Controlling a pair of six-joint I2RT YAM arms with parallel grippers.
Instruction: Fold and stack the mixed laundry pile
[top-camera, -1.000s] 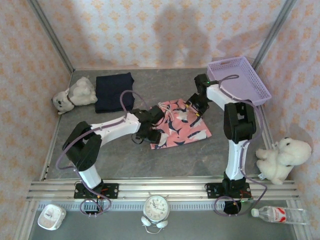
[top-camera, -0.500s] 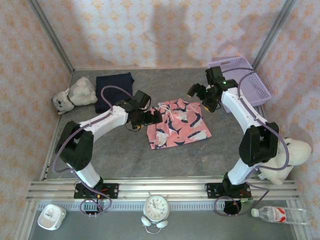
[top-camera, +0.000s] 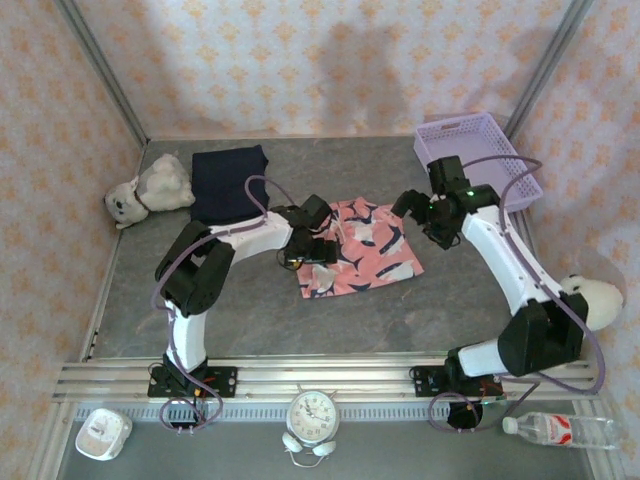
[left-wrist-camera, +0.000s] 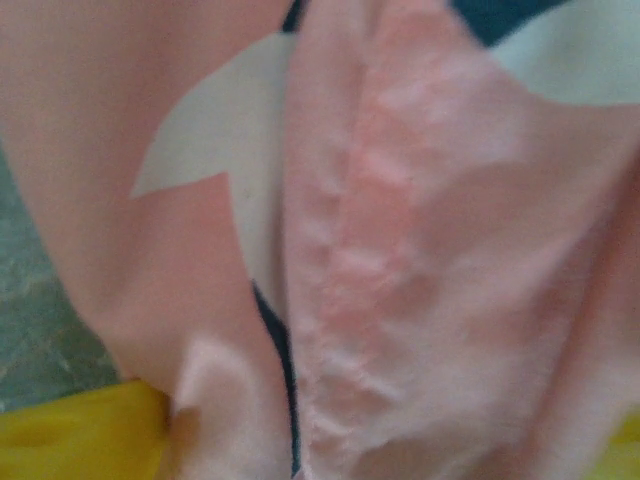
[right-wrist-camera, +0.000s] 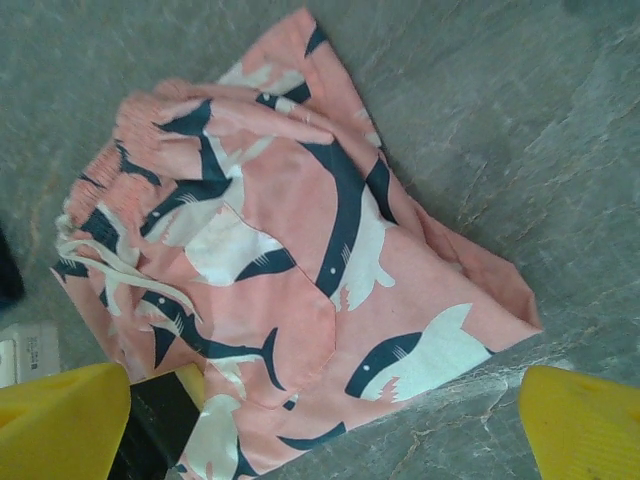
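The salmon-pink shorts (top-camera: 368, 250) with navy-and-white sharks lie flat on the grey table, also spread out in the right wrist view (right-wrist-camera: 300, 250). The dark navy garment (top-camera: 228, 183) lies folded at the back left. My left gripper (top-camera: 322, 246) sits low on the shorts' left edge. Its yellow fingers (left-wrist-camera: 70, 440) stand wide apart, open, with pink cloth (left-wrist-camera: 400, 250) bulging between them. My right gripper (top-camera: 412, 210) hovers open above the shorts' right end, and the cloth does not touch its yellow fingertips (right-wrist-camera: 60, 420).
A lavender lattice basket (top-camera: 480, 160) stands at the back right. A grey-and-white plush toy (top-camera: 150, 188) lies beside the navy garment, and a white plush (top-camera: 590, 300) sits at the right wall. Bare table lies in front of the shorts.
My right gripper has drawn back rightward off the shorts' far edge. My left gripper has shifted up and right along the shorts' left edge. The shorts have barely moved.
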